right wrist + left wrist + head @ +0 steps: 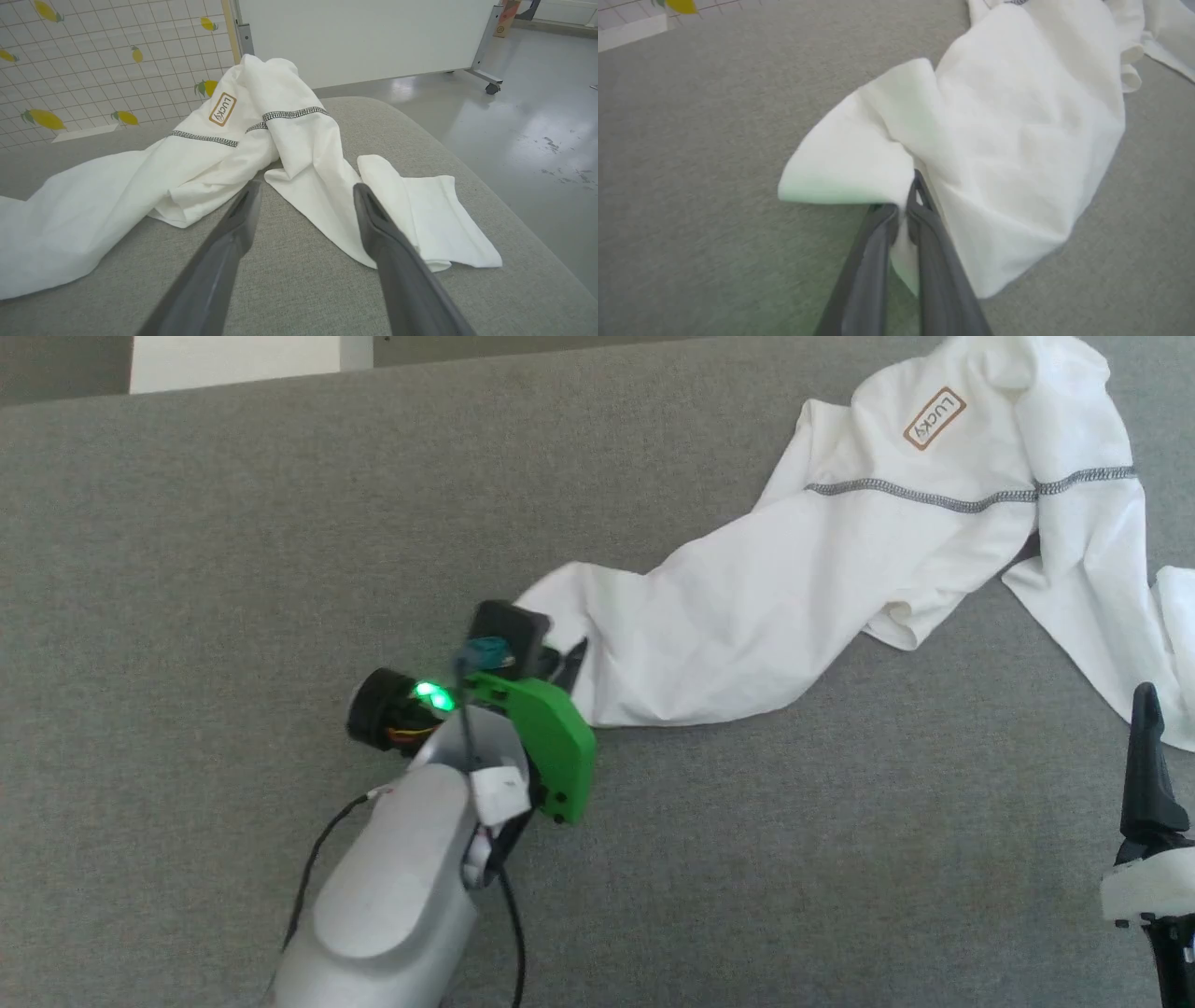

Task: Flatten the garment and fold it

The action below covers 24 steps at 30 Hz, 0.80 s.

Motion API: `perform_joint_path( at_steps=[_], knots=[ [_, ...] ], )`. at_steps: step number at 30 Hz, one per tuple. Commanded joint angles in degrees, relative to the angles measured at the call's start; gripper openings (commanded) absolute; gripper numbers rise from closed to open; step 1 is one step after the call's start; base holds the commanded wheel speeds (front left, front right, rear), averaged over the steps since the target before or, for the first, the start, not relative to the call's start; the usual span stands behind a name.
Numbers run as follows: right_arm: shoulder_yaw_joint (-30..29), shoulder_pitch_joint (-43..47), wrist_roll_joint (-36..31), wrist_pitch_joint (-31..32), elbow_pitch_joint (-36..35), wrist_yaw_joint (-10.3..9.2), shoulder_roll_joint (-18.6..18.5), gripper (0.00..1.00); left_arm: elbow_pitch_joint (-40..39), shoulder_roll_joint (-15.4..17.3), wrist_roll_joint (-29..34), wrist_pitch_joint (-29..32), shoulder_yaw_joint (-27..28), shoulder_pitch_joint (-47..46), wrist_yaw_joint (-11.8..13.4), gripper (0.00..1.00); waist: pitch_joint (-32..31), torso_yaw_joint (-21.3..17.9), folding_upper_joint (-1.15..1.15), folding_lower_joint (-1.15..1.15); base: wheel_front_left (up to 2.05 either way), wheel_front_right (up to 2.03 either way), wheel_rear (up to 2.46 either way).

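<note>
grey table (187, 569) | white panel (364, 37) behind | left claw (903, 201) pinching garment (994, 140) (hem, seemingly) | right claw (306, 193) spread

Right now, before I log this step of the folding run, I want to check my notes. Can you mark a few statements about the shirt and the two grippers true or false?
1. The left gripper is shut on an edge of the shirt. True.
2. The right gripper holds a sleeve. False: it is open and holds nothing.
3. The shirt lies spread flat. False: it is bunched and twisted.
4. The LUCKY patch faces up. True.
5. The shirt lies on a wooden table. False: it lies on a grey fabric surface.
</note>
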Motion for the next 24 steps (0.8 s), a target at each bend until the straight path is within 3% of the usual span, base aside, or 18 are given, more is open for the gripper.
perform_joint_path(
  at_steps=[1,10,14,18,22,23,24],
  knots=[
    [-0.16,0.37,-0.13,0.12,-0.06,-0.09,0.05,1.0,-2.2,1.42,-1.14,-1.05,2.02,1.71,1.35,0.0,-3.56,2.58,0.0,0.0,0.0,0.0,0.0],
    [-0.05,2.52,0.55,1.94,-1.42,-0.09,0.05,1.0,-24.19,10.73,-7.0,-2.32,20.88,17.47,12.88,0.0,-6.2,5.52,0.0,0.0,0.0,0.0,0.0],
    [-0.35,3.28,0.49,2.63,-1.75,-0.09,0.05,1.0,-31.2,12.26,-8.85,-1.64,28.67,27.12,17.71,0.0,-6.22,6.09,0.0,0.0,0.0,0.0,0.0],
    [-0.65,3.85,0.53,3.14,-1.49,-0.09,0.05,1.0,-33.4,11.88,-10.58,-2.59,33.9,35.4,19.96,0.0,-6.33,6.6,0.0,0.0,0.0,0.0,0.0],
    [-0.26,4.04,0.48,3.6,-0.93,-0.09,0.05,1.0,-32.07,10.49,-10.36,-4.6,33.49,38.56,19.99,0.0,-6.57,7.13,0.0,0.0,0.0,0.0,0.0],
    [-0.13,4.01,0.51,3.69,-0.82,-0.09,0.05,1.0,-32.03,9.84,-10.46,-5.23,32.93,38.43,19.83,0.44,-6.68,7.25,0.0,0.0,0.0,0.0,0.0],
    [0.02,3.96,0.52,3.81,-0.71,-0.09,0.05,1.0,-32.1,9.03,-10.58,-6.02,32.06,38.0,19.49,0.8,-6.82,7.35,0.0,0.0,0.0,0.0,0.0]
  ],
)
